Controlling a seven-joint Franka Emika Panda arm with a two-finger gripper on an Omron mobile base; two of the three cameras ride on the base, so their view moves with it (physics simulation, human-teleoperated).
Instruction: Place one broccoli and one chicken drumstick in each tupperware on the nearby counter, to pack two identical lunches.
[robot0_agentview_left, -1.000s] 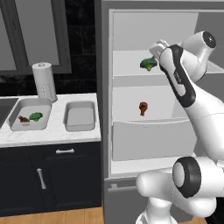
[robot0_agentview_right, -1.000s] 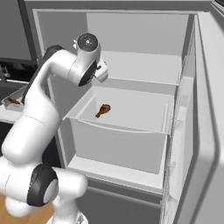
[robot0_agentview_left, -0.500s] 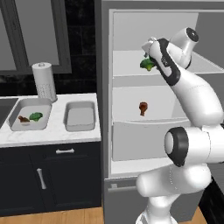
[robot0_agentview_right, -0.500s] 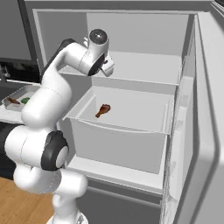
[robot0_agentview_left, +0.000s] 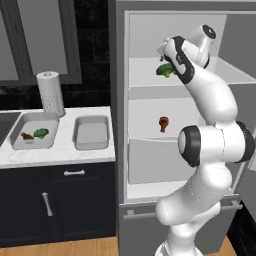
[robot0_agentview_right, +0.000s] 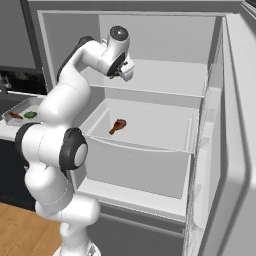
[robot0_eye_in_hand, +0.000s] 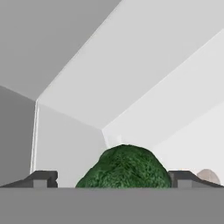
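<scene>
The hand reaches into the open fridge at the upper shelf, its jaws spread wide and holding nothing. One broccoli lies on that shelf directly under the hand; in the hand view its bumpy green crown sits between the two fingertips, a gap showing only on the left, with the right fingertip up against it.

Below the hand, in the fridge drawer, lies one chicken drumstick — well apart from the hand. Far off to the hand's left, on the counter, stand the two tupperware trays: the nearer tupperware is bare, while the farther tray holds the second broccoli and the second drumstick side by side. A paper towel roll stands behind them.

Compared with a second ago, the arm has swung further into the fridge — the hand has moved from beside the broccoli to right over it, and the elbow now sits higher and farther from the base. The jaws are as wide as they were then. The broccoli on the shelf has been nudged a little; both drumsticks and the trays have not moved.
</scene>
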